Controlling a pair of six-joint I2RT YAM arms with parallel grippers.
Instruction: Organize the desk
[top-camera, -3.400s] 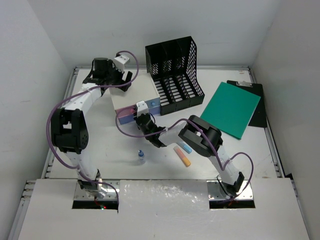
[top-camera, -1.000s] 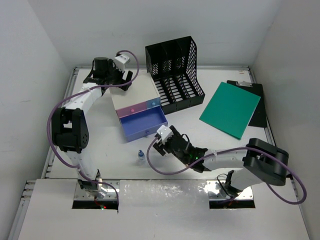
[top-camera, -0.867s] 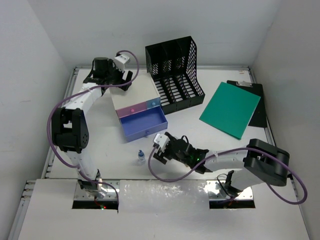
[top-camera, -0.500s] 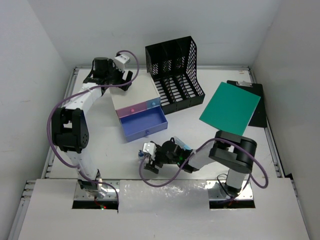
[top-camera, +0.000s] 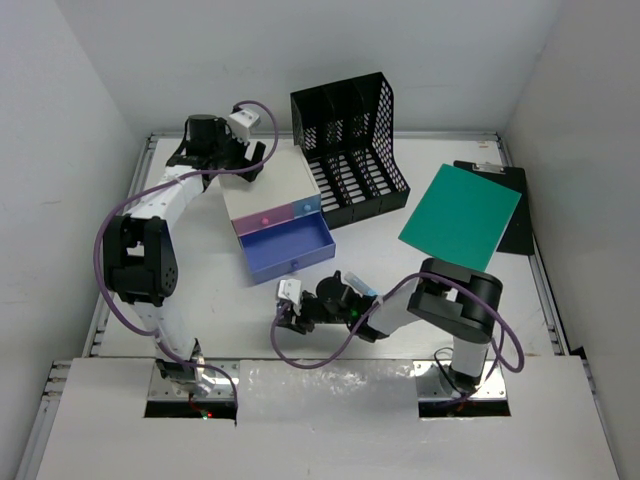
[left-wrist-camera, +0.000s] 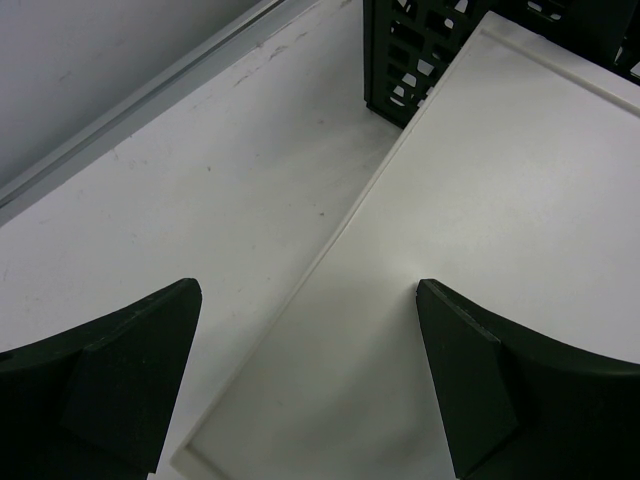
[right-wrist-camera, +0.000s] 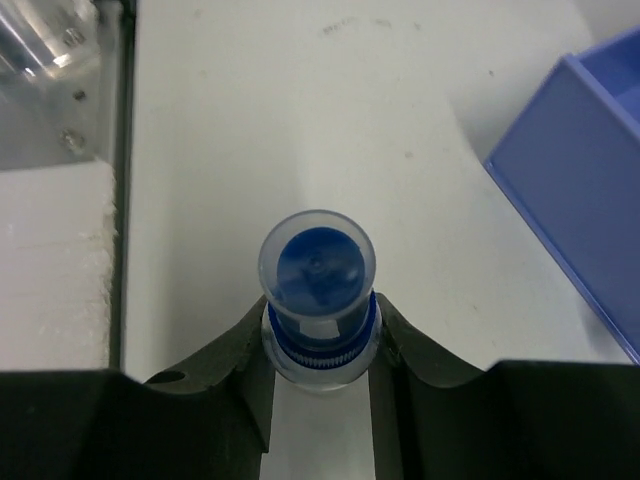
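the right gripper is gripping a small blue-capped bottle, which is standing upright on the bench near the open blue drawer. the left gripper is hovering wide open over an edge of the white box.

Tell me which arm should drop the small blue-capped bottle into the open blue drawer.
Right. The right gripper grips the blue-capped bottle by its neck, the open blue drawer close by. The left gripper hangs open over the drawer box top, far from it.
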